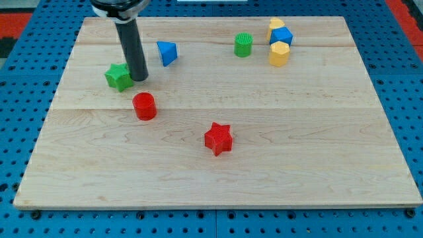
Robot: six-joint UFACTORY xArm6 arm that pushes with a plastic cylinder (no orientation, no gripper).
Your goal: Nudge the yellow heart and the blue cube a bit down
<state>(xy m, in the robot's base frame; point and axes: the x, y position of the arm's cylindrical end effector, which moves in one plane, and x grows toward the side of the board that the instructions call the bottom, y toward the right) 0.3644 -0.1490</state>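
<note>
The blue cube (281,36) sits near the view's top right. A yellow block (276,25), which looks like the heart, touches it from above. Another yellow block (279,53), roughly hexagonal, sits just below the cube. My tip (139,79) rests on the board at the view's upper left, far left of these three blocks. It is right beside a green star-like block (118,77), on that block's right side.
A blue triangular block (167,53) lies right of the rod. A green cylinder (243,45) stands left of the blue cube. A red cylinder (144,106) is below my tip. A red star (218,138) lies mid-board. The wooden board (330,165) rests on a blue pegboard table.
</note>
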